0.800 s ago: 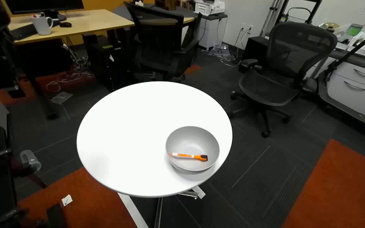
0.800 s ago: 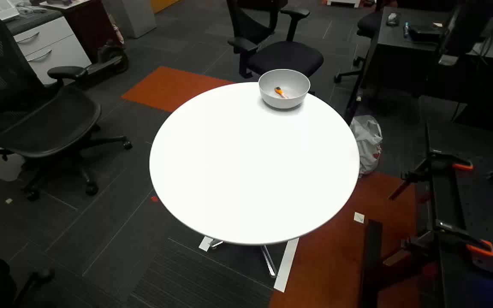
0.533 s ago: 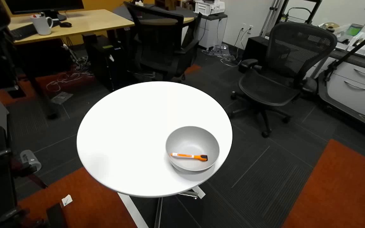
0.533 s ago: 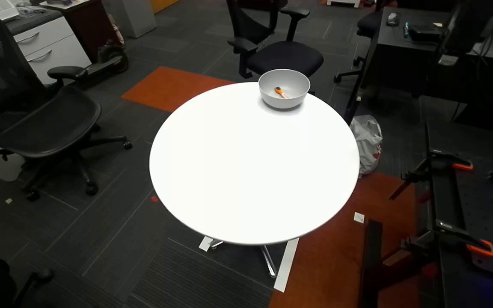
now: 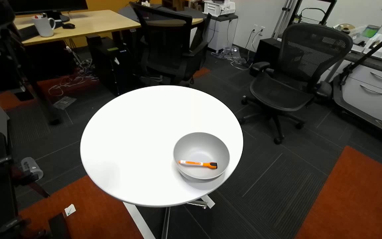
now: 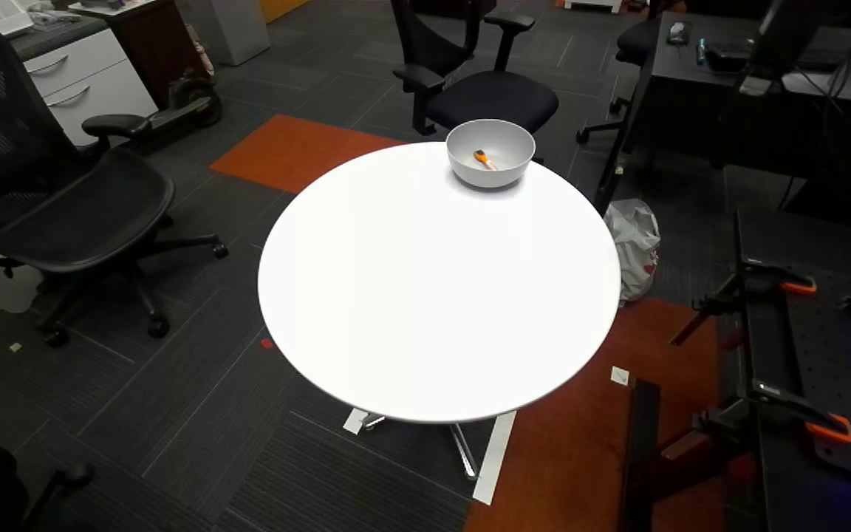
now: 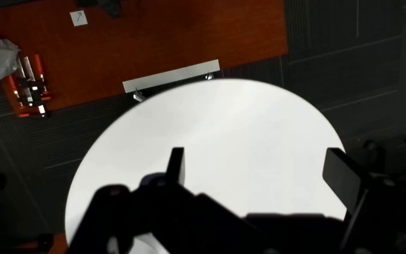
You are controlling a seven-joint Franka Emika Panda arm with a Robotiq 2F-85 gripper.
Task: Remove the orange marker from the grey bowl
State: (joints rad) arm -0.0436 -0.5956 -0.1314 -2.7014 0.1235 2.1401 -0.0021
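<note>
The orange marker [image 5: 197, 164] lies inside the grey bowl [image 5: 200, 142], near its front wall, with its black end to the right. In an exterior view the marker [image 6: 483, 159] also shows inside the bowl [image 6: 492, 178]. The bowl stands near the edge of the round white table [image 5: 138, 132]. My gripper [image 7: 254, 158] is open with nothing between its fingers [image 7: 342, 176], high above the table. In the wrist view a small part of the bowl [image 7: 145, 245] shows at the bottom, mostly hidden behind the gripper; the marker is hidden there.
My dark arm [image 5: 2, 49] hangs at the upper left in an exterior view, in front of a desk [image 5: 111, 23] with a mug [image 5: 44, 26]. Office chairs [image 5: 297, 66] stand around the table. A dark bench with clamps [image 6: 780, 281] stands beside the table.
My arm has moved a little inward from the picture's edge, towards the table, in both exterior views. The bowl and the marker have not moved.
</note>
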